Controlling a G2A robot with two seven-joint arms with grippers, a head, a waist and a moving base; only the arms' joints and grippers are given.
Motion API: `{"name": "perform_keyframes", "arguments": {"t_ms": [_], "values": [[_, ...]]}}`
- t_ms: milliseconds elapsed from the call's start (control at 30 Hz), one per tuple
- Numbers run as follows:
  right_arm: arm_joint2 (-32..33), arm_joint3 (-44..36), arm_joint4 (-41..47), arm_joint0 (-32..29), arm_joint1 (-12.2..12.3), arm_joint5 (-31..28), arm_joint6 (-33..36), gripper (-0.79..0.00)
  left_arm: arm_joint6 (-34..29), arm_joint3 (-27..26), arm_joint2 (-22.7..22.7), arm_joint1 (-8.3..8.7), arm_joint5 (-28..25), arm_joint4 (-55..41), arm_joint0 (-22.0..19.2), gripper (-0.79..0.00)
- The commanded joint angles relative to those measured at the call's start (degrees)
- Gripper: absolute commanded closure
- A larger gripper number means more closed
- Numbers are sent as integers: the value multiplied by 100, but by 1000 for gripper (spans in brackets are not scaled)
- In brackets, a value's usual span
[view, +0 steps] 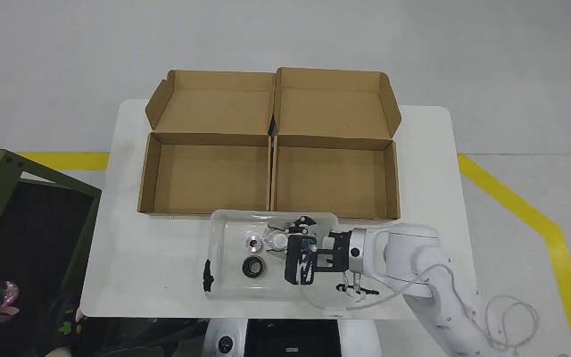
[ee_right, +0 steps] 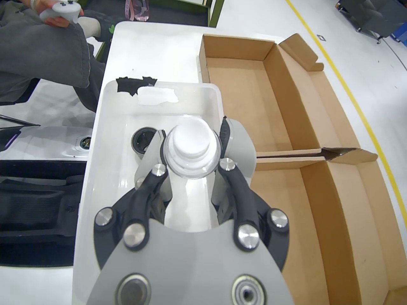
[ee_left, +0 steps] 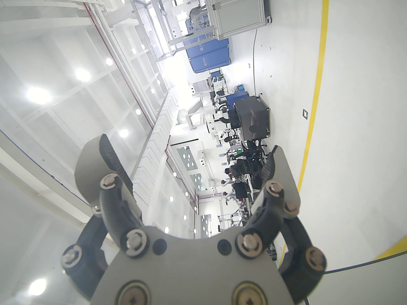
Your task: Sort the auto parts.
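White part [ee_right: 190, 147] (stepped) between right jaws

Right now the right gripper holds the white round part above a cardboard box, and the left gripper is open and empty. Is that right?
Not above a cardboard box: the right wrist view shows the right gripper holding the white round part above the clear bin, beside the boxes. The left gripper is open and empty, as you said.

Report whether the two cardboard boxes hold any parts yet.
Both empty: the left box and right box show bare cardboard floors from above. The parts lie in the clear tray, one white part in the right claw.
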Motion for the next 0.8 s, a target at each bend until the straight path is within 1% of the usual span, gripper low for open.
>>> {"name": "perform_keyframes", "arguments": {"t_ms": [0,167,333,600,767], "values": [[1,79,94,72,-6,10,-182,0,0,0,0,0,0,0,0,-785],[2,413,476,258,-28,15,-677,0,0,0,0,0,0,0,0,-785],[33,734,841,484,-54,99,-1023,0,0,0,0,0,0,0,0,-785],[183,1139,1357,815,-80,336,-1309,0,0,0,0,0,0,0,0,-785],[174,1239,1448,887,-85,367,-1346,0,0,0,0,0,0,0,0,-785]]}}
